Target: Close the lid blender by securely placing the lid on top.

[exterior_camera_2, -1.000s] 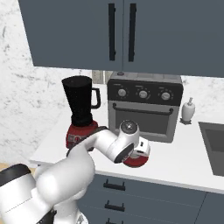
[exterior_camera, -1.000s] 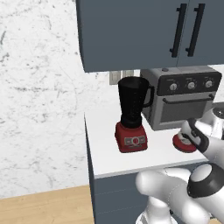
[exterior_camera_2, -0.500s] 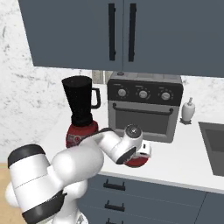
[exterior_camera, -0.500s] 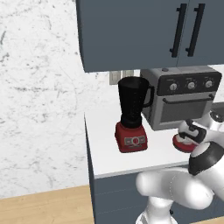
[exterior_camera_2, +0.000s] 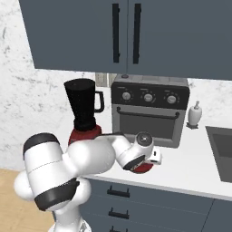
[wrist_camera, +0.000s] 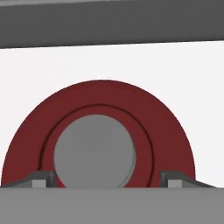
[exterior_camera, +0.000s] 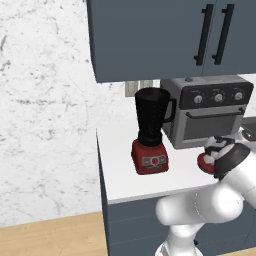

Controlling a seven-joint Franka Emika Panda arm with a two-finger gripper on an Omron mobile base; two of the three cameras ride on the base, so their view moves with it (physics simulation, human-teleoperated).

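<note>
- Since a second ago the arm has folded in on itself: its big white elbow has risen, while the hand has stayed low over the same spot.
- The end effector (wrist_camera: pixel 106 178) hangs directly above the lid (wrist_camera: pixel 98 131), its two dark fingertips (wrist_camera: pixel 41 178) standing apart, one on each side of the pale grey knob, with red rim showing under both. I cannot tell whether they touch the lid.
- The lid lies flat on the tabletop, near its front edge and just in front of the toaster oven (exterior_camera_2: pixel 149 108); in the side views only a sliver of red (exterior_camera: pixel 206 162) peeks out from under the wrist (exterior_camera_2: pixel 144 168).
- The lid has not shifted from where it lay half a second ago.
- The blender (exterior_camera: pixel 151 131) stands to the left of the oven, well apart from the lid, its dark jar open at the top and its handle turned toward the oven. It has not moved.
- The tabletop is plain white, over dark blue-grey drawer fronts (exterior_camera_2: pixel 118 199) with black pulls.
- Matching wall cabinets (exterior_camera_2: pixel 127 31) with long black handles hang above.
- A small white bottle (exterior_camera_2: pixel 195 115) sits to the right of the oven, and a sink (exterior_camera_2: pixel 221 152) lies at the far right.
- The wall is white marble, the floor (exterior_camera: pixel 50 237) pale wood.
</note>
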